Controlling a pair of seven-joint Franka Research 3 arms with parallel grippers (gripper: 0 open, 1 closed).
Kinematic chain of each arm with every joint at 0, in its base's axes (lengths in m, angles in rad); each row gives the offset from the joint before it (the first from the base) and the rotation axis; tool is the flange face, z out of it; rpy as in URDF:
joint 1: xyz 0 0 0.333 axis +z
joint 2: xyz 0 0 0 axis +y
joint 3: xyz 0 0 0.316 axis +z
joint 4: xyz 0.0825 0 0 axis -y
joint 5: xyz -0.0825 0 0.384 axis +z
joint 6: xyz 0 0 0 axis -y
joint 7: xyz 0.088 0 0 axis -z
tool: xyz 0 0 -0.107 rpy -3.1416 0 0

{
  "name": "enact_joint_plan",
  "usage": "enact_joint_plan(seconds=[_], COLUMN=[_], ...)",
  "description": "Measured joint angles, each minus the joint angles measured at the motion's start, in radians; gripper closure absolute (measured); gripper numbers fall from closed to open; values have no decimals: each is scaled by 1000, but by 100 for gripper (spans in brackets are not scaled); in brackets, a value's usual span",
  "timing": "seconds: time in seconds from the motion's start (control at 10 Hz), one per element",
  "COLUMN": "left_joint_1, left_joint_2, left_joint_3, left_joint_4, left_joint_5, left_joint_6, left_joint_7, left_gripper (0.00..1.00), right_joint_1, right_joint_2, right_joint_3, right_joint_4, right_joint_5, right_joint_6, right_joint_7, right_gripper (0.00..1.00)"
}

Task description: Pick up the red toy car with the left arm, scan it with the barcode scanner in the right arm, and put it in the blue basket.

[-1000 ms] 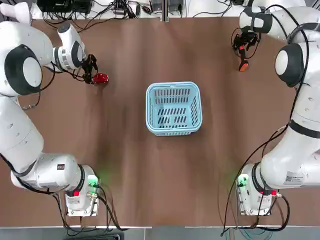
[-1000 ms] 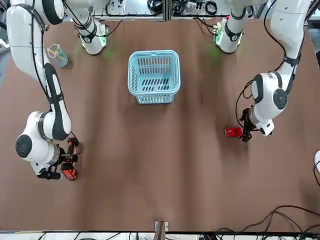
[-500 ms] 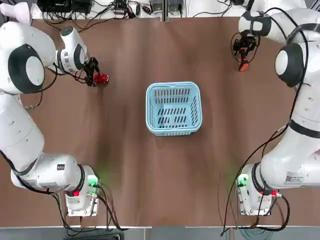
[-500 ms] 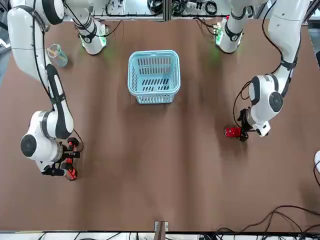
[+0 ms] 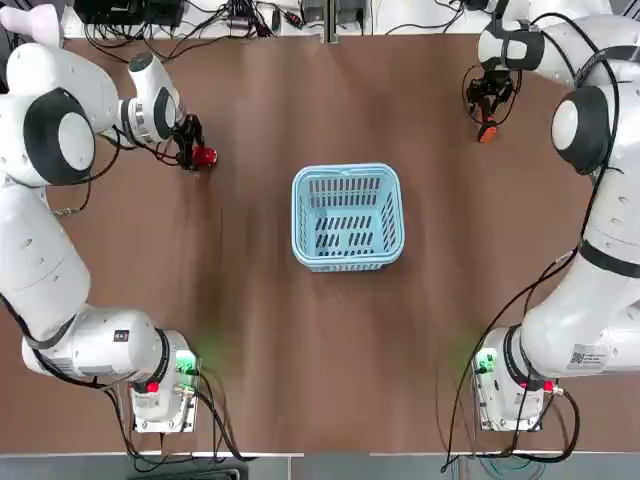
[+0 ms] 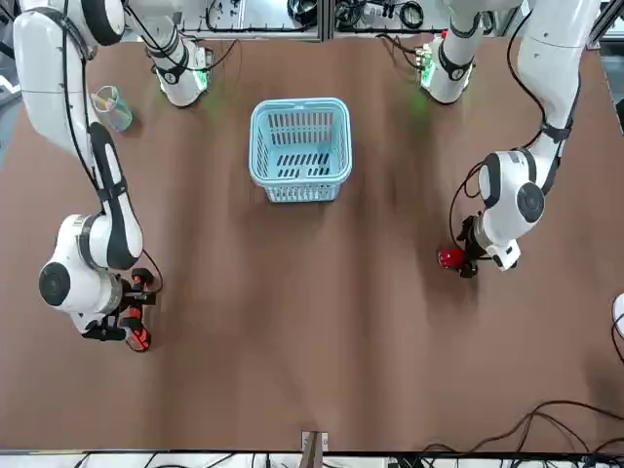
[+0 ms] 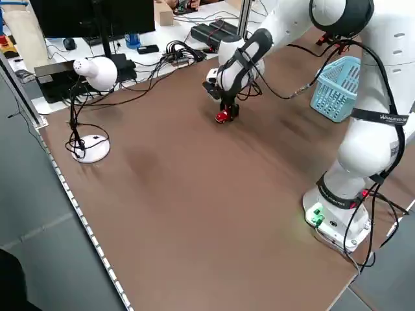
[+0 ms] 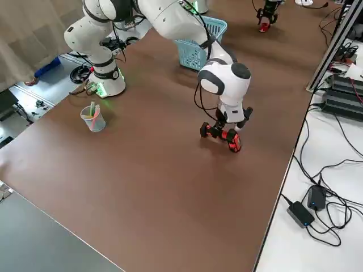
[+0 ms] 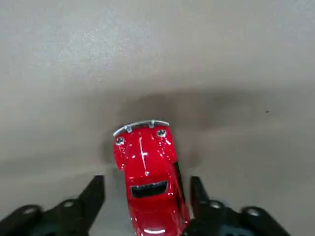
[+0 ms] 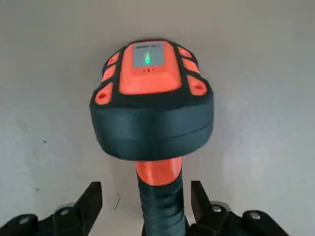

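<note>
While the left gripper (image 9: 147, 186) waits low over the brown table (image 5: 310, 370), its two fingers stand apart, one on each side of the red toy car (image 9: 151, 169). The car rests on the table, and its front end, with the silver bumper, reaches out past the fingertips. One finger is very near to the car's side, and between the other finger and the car a clear gap can be seen. So the left gripper is around the car, but it is not clamped on it.

The left arm (image 5: 75, 140) reaches forward to the far part of the table, on the left side. The blue basket (image 5: 348, 168) stands upright near the middle of the table, well apart from the car, which is farther out and to the left of it.

On the far right part of the table, the right gripper (image 10: 146, 188) is at the end of the right arm (image 5: 600, 130). Its fingers are also apart, and the black grip of the barcode scanner (image 10: 152, 128) is between them, with some space seen beside the fingertips. The scanner's head, black and orange, has a small green light on its display. A cup with pens (image 6: 113, 110) stands on the table close to the right arm.
</note>
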Motion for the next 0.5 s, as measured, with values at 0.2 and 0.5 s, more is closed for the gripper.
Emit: enact_joint_plan(seconds=[0.2,0.5], left_joint_1=[0,-7], left_joint_2=[1,0], left_joint_3=[0,-22], left_joint_4=[2,23], left_joint_5=[-2,-2], left_joint_6=[12,15], left_joint_7=[-13,-77], left_gripper=[56,56], right_joint_1=[0,0], right_joint_2=[-5,-8], right_joint_3=[0,0], right_joint_4=[0,0], right_joint_5=[0,1], right_joint_6=[0,0], right_joint_7=[0,0], right_gripper=[24,50])
